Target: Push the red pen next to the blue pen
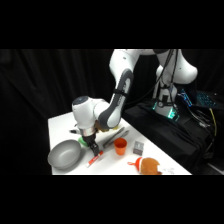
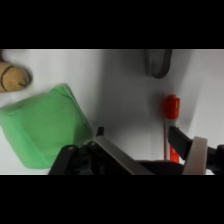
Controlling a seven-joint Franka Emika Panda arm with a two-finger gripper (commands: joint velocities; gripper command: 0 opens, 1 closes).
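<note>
- Nearest the front edge of the white worktop (image 1: 62,122) sits a round stuffed toy, orange and tan (image 1: 148,165), towards the right corner.
- A little to its left lies the short red pen with a white middle section (image 1: 94,160), flat on the worktop and angled, just beside the rim of the shallow grey metal bowl (image 1: 65,154).
- The arm's black pincer (image 1: 94,149) comes down right at the pen's upper end, between the bowl and the small orange cup (image 1: 120,146); from the side I cannot tell whether it touches the pen.
- In the wrist view the red pen (image 2: 171,115) runs lengthwise next to one black finger (image 2: 181,141), on white surface; how wide the pincer stands is not something I can make out, and nothing shows as gripped.
- Also in the wrist view, a green cloth-like block (image 2: 42,125) lies off to the pen's side, with a tan object (image 2: 12,77) at the picture's edge beyond it.
- Right of the cup rests a small grey box (image 1: 138,147).
- Behind the cup, a pair of dark long-handled tongs (image 1: 116,136) lies slantwise.
- Farthest back, the white arm (image 1: 120,90) rises towards its base.
</note>
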